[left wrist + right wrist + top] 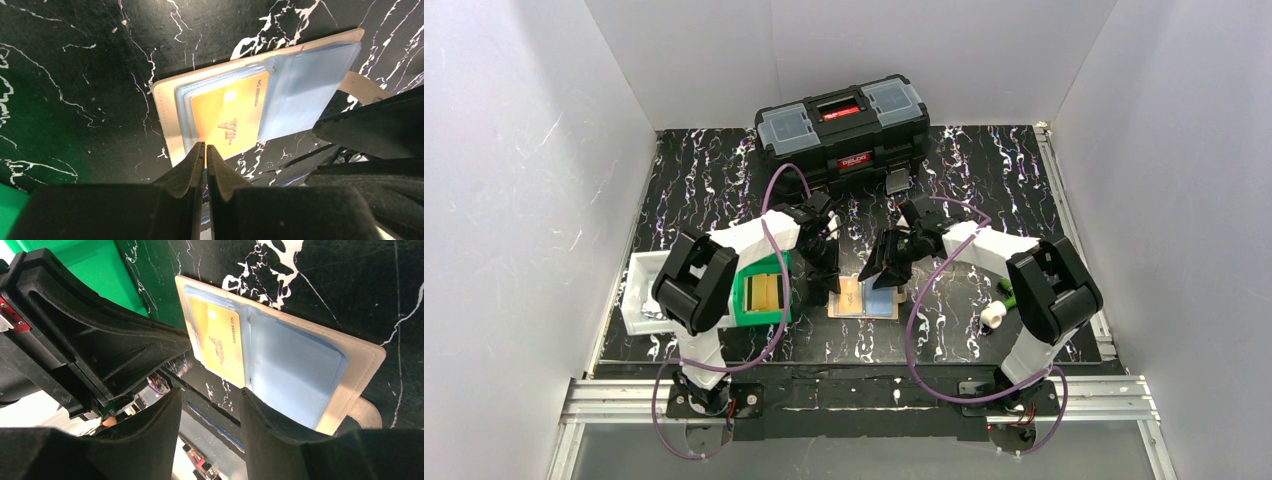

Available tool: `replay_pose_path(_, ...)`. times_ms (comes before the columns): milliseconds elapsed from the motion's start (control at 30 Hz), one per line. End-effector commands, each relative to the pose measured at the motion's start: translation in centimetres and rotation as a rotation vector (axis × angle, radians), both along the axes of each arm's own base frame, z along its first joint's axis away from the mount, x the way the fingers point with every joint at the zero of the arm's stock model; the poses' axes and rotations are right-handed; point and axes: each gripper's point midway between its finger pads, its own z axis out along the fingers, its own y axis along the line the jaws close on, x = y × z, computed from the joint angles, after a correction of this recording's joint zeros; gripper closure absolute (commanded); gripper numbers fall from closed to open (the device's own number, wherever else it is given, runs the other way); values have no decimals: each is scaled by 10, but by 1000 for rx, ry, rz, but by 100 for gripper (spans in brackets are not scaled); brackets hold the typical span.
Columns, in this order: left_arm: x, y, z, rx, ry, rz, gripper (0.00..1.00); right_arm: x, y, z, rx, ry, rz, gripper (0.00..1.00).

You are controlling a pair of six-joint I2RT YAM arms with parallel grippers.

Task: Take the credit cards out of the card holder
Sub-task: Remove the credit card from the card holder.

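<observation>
Three plain white walls box in the scene: a left wall (524,200), a back wall (844,50) and a right wall (1184,200), meeting in straight vertical corners. They carry faint scuffs and scratches, most of them on the left wall. Between them lies the tabletop (994,170), black with white marble-like veins, reaching the back wall. An aluminium rail (624,398) runs along its near edge, and a second rail (1065,200) follows its right edge. Below the near rail shows a dull grey surface (874,455). The light is soft and even, with a mild sheen on the tabletop and a green tint on it at the left of the left wrist view.
</observation>
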Motion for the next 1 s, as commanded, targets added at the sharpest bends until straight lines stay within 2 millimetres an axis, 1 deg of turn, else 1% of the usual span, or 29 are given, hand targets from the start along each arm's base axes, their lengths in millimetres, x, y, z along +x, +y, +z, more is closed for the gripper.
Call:
replay_pose_path(0, -8, 0, -8, 2, 38, -9, 96, -5, 6, -3, 28, 14, 19, 47)
replay_pose_path(233, -8, 0, -13, 5, 49, -5, 97, -10, 8, -11, 41, 40, 27, 47)
replay_pose_path(700, -9, -1, -19, 12, 67, 0, 99, -18, 12, -35, 70, 116, 35, 47)
replay_pose_path(967, -12, -13, -21, 6, 79, -13, 99, -21, 14, -44, 82, 144, 32, 47)
